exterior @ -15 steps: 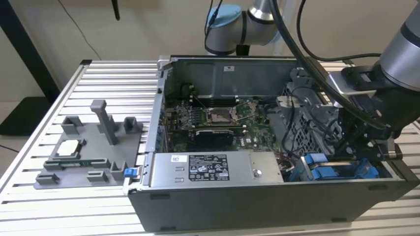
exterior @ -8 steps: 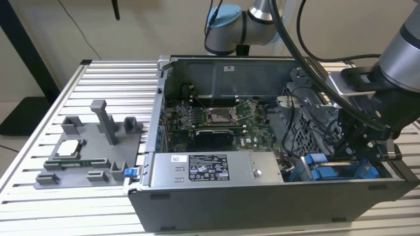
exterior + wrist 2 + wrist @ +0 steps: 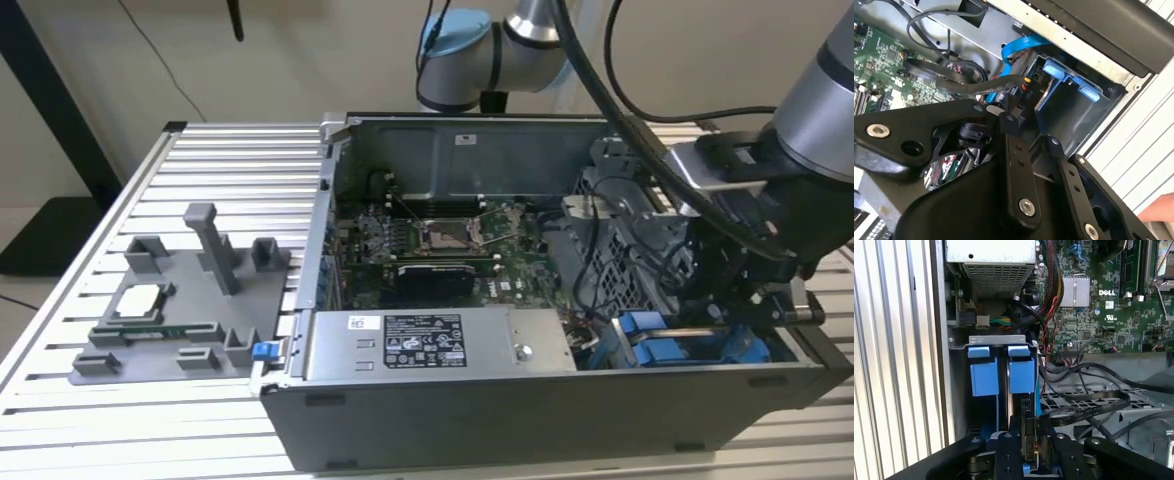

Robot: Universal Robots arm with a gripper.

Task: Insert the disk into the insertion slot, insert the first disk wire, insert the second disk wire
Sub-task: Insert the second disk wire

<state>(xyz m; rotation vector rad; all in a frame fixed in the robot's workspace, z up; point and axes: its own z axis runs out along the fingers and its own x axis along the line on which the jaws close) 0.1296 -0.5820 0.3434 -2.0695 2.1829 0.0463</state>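
Here disk point(image 3: 1021, 375) seated edge-on in insertion slot point(image 3: 960, 390), long axis inward.

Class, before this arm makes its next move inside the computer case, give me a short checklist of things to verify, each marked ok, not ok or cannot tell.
1. Disk seated in the insertion slot: ok, blue carriers sit in the bay.
2. Gripper at the disk's rear: ok.
3. Connector in the gripper: ok, a dark plug is between the fingers.
4. Plug mated with the disk: cannot tell.
5. Black cables clear of the gripper: not ok, they run close beside it.
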